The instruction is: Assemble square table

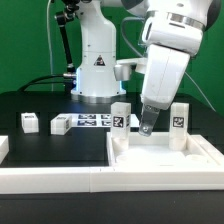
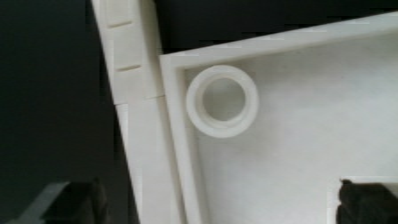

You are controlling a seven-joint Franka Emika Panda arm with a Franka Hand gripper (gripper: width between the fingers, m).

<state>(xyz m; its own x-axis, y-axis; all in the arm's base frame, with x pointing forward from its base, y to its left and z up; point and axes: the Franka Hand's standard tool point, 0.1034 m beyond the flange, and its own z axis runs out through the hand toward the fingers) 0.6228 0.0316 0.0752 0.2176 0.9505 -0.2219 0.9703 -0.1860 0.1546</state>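
Note:
The square table's white slab (image 1: pixel 165 157) lies flat at the front of the exterior view's right. My gripper (image 1: pixel 147 126) hangs above its front edge, seen between two upright white legs (image 1: pixel 121 117) (image 1: pixel 179 116) that bear tags; I cannot tell whether they are fixed to the slab. Two more legs (image 1: pixel 30 121) (image 1: pixel 60 124) lie on the black table at the left. In the wrist view the slab (image 2: pixel 311 150) shows a round socket ring (image 2: pixel 222 100) beside its raised rim (image 2: pixel 153 140). My gripper (image 2: pixel 217 205) is open and empty, with dark fingertips (image 2: pixel 368 200) wide apart.
The marker board (image 1: pixel 92 121) lies in front of the robot base (image 1: pixel 95 70). A long white border bar (image 1: pixel 60 181) runs along the front, with a short piece (image 1: pixel 3 148) at the left edge. The table is black.

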